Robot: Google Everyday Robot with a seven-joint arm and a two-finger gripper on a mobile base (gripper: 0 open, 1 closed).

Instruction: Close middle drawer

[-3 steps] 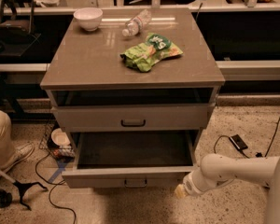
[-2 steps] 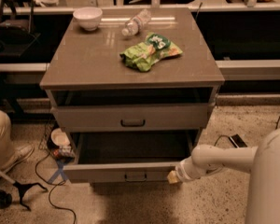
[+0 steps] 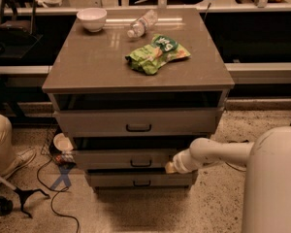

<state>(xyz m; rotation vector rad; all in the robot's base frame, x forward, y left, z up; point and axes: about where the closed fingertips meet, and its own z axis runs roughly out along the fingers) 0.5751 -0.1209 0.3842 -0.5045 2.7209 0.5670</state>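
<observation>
Our gripper (image 3: 170,167) sits at the right end of the middle drawer (image 3: 111,158), seemingly touching its front; we can't make out whether it is spread or clamped.

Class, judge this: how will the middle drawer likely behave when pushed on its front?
The middle drawer looks stiff, with a flat front, so it should not flex. Sitting in the cabinet, it will probably slide straight back, not tip. The gripper is at its right end, so an off-centre push might bind it.
</observation>
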